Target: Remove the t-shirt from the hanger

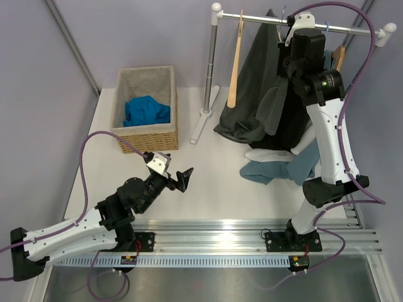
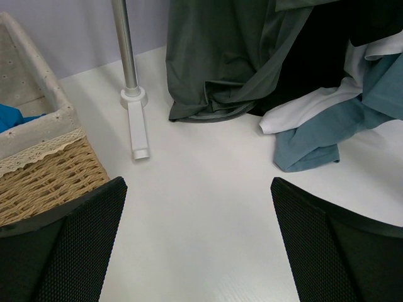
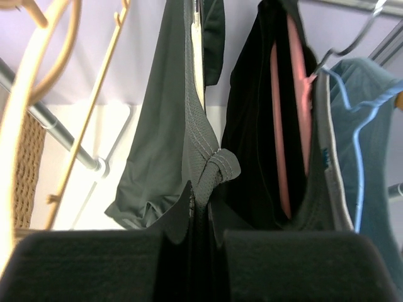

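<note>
My right jaws are clamped on a bunched fold of the grey-green t-shirt, which hangs from the rail; a black garment crowds it. Left jaws gape wide, empty.

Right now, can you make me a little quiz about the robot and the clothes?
1. True or false: the left gripper is open and holds nothing.
2. What colour is the cloth in the basket? A red, B blue, C yellow.
3. Fill the gap: the right gripper pinches the ___ shirt.
Key: 1 true; 2 B; 3 grey.
</note>
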### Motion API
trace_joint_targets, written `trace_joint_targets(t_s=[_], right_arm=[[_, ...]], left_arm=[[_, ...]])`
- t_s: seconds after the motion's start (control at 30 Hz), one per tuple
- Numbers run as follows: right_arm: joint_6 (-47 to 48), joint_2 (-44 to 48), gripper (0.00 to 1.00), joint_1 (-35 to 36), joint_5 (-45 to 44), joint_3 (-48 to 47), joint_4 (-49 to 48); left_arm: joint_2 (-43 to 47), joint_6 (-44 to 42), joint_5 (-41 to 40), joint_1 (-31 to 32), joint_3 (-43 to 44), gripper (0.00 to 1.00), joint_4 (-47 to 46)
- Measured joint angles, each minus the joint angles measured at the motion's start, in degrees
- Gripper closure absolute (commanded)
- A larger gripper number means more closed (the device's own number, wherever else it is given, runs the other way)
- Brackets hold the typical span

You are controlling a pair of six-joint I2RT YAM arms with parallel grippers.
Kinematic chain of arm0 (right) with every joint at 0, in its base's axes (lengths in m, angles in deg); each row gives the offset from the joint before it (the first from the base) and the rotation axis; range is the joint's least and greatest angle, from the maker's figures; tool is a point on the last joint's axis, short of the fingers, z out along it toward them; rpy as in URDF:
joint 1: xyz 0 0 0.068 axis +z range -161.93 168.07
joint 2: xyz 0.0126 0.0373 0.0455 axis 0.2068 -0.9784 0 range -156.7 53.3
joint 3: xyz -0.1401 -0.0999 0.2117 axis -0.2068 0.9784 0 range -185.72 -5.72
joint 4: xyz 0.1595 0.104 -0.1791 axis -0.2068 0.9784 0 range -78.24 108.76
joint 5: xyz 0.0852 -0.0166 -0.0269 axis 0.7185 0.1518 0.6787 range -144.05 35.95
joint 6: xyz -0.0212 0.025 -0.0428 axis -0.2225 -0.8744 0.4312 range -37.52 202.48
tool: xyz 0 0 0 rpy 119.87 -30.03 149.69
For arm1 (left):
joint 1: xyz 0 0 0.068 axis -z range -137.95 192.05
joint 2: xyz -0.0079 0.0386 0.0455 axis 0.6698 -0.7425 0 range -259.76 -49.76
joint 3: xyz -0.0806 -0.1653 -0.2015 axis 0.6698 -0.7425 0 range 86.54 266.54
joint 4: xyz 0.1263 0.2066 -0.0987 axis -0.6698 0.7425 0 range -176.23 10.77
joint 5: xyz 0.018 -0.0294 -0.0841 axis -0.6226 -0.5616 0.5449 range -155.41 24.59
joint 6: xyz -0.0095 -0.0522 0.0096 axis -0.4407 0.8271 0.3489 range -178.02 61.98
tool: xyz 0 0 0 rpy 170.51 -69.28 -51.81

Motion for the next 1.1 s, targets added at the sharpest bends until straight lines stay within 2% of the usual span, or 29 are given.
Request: trace_joint_targets(t_s=[0.27, 0.53, 0.67, 0.8, 0.9, 1.1], right_arm=[[-0.26, 4.81, 1.00, 0.00, 1.14, 3.56, -2.27], [-5.18, 11.47, 1.00, 0.00, 5.73, 16.37, -3.06], [-7.87, 15.76, 1.00, -0.04, 8.83, 26.32, -3.61], [-10.47, 23.41, 1.00, -0.04, 12.35, 40.00, -4.61], [-12.39, 29.14, 1.00, -0.04, 16.81, 46.73, -4.44], [-16.87, 44.78, 1.00, -0.04, 27.50, 62.40, -9.31]], left_arm=[[-0.02, 0.00, -0.04, 0.00, 0.00, 0.01, -0.02], [-1.03, -0.20, -0.13, 0.00, 0.00, 0.01, -0.02], [-1.46, -0.37, -0.17, 0.00, 0.00, 0.01, 0.00], [-1.46, -0.39, 0.13, 0.00, 0.02, 0.01, -0.02], [-1.46, -0.37, 0.63, 0.00, 0.02, 0.01, -0.04], [-1.40, -0.33, 4.72, 0.00, 0.04, 0.01, -0.04]])
